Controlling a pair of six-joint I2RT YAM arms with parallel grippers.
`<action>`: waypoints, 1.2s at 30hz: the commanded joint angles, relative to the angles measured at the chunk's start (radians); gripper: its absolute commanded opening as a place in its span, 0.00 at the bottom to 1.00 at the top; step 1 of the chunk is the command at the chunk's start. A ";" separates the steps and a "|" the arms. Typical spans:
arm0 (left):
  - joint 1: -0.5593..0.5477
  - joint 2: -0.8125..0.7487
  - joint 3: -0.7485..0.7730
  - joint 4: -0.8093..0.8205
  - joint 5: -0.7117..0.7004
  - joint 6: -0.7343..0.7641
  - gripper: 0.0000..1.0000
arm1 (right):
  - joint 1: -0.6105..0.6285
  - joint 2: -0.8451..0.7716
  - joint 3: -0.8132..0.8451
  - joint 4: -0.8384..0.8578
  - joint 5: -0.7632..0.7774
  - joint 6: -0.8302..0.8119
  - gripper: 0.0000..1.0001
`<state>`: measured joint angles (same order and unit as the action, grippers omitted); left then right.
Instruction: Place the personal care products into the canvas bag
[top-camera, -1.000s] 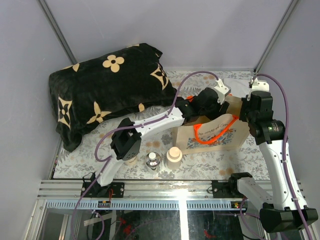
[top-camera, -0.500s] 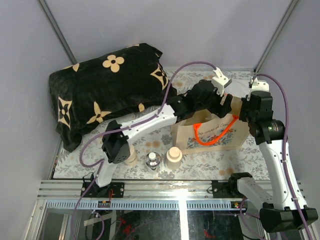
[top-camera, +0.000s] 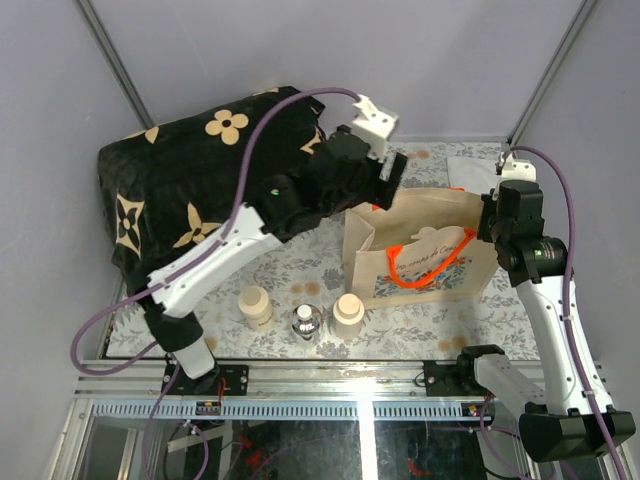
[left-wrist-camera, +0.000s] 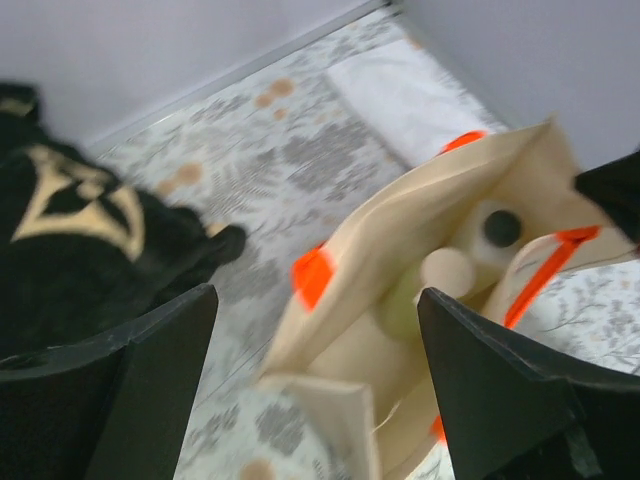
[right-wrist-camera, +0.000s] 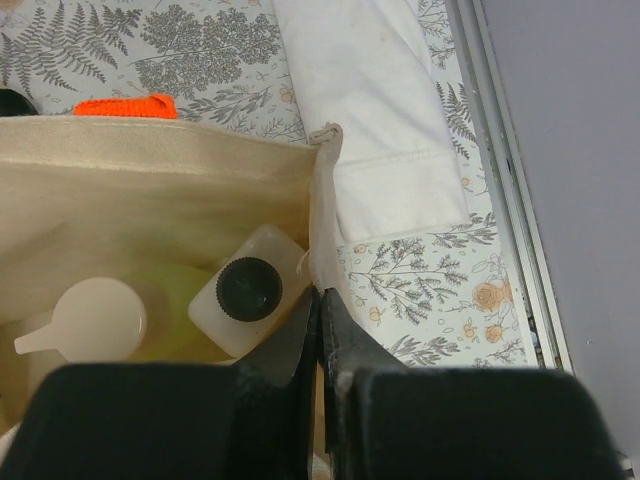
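Both wrist views look down into the canvas bag (right-wrist-camera: 150, 190), where a white bottle (right-wrist-camera: 245, 290) with a dark cap lies beside a pale green bottle (right-wrist-camera: 100, 320). Only the top view shows a cream bottle (top-camera: 255, 306), a small clear bottle (top-camera: 306, 321) and a second cream bottle (top-camera: 348, 313) on the table (top-camera: 440, 310) in front of the bag. The right tool (right-wrist-camera: 320, 310) is pinched closed on the bag's right rim. The left tool (top-camera: 385, 182) hangs above the bag's far left corner, jaws apart and empty.

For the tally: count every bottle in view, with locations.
5. Inside the canvas bag: white bottle, green bottle. On the table: left cream bottle, clear bottle, right cream bottle. Bag may hide more.
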<state>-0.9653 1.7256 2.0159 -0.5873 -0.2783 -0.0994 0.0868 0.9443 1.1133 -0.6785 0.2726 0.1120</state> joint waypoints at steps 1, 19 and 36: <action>0.085 -0.102 -0.012 -0.382 -0.137 -0.118 0.82 | -0.005 0.010 0.025 -0.043 0.018 -0.025 0.00; 0.295 -0.590 -0.711 -0.737 -0.058 -0.459 0.84 | -0.004 0.036 0.063 -0.091 -0.022 -0.025 0.00; 0.303 -0.658 -1.037 -0.467 0.165 -0.490 0.87 | -0.004 0.025 0.050 -0.094 -0.045 -0.025 0.00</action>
<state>-0.6720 1.0527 0.9977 -1.1656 -0.1596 -0.5884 0.0868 0.9779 1.1469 -0.7074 0.2424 0.0963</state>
